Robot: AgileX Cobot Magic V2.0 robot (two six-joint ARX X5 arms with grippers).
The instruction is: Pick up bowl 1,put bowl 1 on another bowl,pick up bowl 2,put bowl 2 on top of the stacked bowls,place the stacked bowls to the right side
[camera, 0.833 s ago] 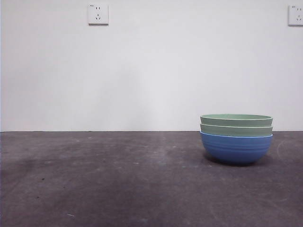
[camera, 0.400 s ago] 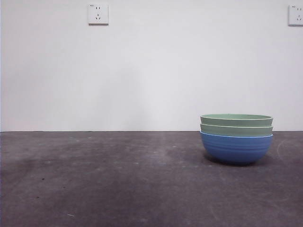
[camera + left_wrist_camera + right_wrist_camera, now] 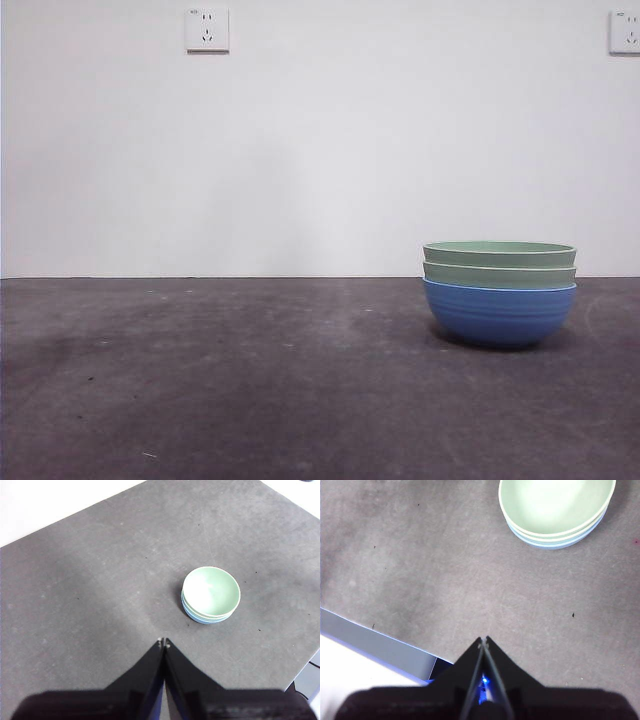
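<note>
The stack of bowls (image 3: pixel 499 292) sits toward the right of the grey table (image 3: pixel 250 380), with bare surface all around it. A blue bowl (image 3: pixel 498 314) carries two pale green bowls (image 3: pixel 499 262). Left gripper (image 3: pixel 163 643) and right gripper (image 3: pixel 483 640) hang well apart from the stack, jaws together, holding nothing.

The setting looks like a plain robot test room or lab rather than a home. A bare white painted wall (image 3: pixel 320 150) carries only two white plastic wall sockets, one at about eleven o'clock (image 3: pixel 207 30) and one at two o'clock (image 3: pixel 625 32) in the front view. Below it lies a scuffed dark grey matte tabletop (image 3: pixel 250 380) holding little but stacked bowls.
</note>
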